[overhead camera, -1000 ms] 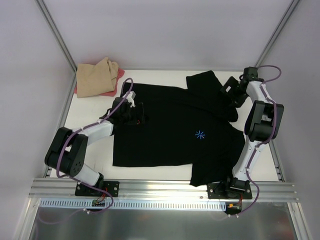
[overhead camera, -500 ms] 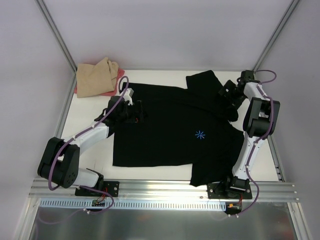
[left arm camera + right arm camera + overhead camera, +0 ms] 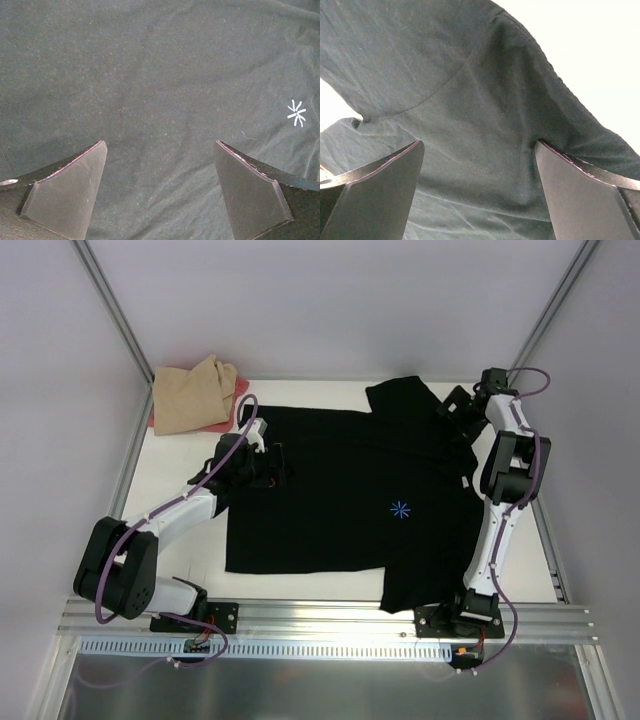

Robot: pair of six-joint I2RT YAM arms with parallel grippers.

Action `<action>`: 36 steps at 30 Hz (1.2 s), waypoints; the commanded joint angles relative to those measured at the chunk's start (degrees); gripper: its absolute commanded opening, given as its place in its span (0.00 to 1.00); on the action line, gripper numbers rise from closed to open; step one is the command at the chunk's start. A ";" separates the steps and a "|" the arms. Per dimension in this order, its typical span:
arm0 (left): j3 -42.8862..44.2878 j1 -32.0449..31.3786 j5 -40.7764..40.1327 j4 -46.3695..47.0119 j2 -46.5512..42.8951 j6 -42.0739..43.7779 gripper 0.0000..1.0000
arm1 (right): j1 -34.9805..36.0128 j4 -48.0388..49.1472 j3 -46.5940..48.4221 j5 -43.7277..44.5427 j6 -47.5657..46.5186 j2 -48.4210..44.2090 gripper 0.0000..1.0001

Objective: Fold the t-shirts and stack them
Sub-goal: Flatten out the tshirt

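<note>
The black t-shirt (image 3: 340,500) is lying spread across the bench (image 3: 525,560), its light-blue starburst mark (image 3: 400,509) showing. The left pincer (image 3: 160,145) is gaping wide over its left edge, and the right pincer (image 3: 477,142) is gaping wide over its far sleeve. The tan t-shirt (image 3: 192,395) is resting on the pink-red t-shirt (image 3: 240,388) at the far left.

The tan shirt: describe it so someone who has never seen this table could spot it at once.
Start at the white table, then go to its far left corner. A folded tan shirt lies there on a pink-red one, left of the spread black shirt. It is the only tan cloth.
</note>
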 commanded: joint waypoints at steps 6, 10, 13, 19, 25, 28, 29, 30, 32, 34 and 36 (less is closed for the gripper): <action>0.47 0.47 1.06 0.80 0.34 1.77 0.90 | -1.23 -3.83 11.48 0.79 -2.37 4.84 1.00; 0.47 0.47 0.62 0.36 -0.10 2.03 0.90 | -1.32 -2.07 9.73 1.32 -3.25 -0.87 0.99; 0.12 0.56 0.09 0.79 -0.54 2.12 0.91 | -1.23 -1.80 7.27 1.50 -3.95 -7.98 0.99; -0.32 0.90 -3.16 5.96 1.12 2.39 0.92 | 0.26 -2.06 -5.35 0.71 -4.83 -24.92 0.99; 3.98 2.22 -2.11 9.68 8.84 1.68 0.91 | 2.29 0.13 -19.88 -1.22 -5.98 -30.41 0.99; 7.06 3.45 -0.80 9.94 12.80 2.21 0.91 | 2.73 1.97 -24.10 -3.07 -5.36 -27.87 1.00; 8.54 3.98 -0.09 9.68 13.78 2.21 0.92 | 2.99 2.24 -24.81 -3.42 -5.01 -25.95 1.00; 9.25 4.59 1.04 9.41 14.74 2.04 0.91 | 3.17 2.68 -24.82 -4.38 -4.83 -24.89 0.99; 10.75 6.96 2.72 9.50 17.03 1.68 0.91 | 3.61 2.94 -24.73 -4.83 -4.48 -23.13 0.99; 11.54 9.59 4.92 9.94 18.79 1.24 0.91 | 3.70 3.39 -23.68 -5.00 -4.22 -20.58 0.99; 12.60 11.10 6.23 10.02 20.11 1.33 0.91 | 3.61 2.95 -21.32 -5.70 -4.22 -17.78 0.99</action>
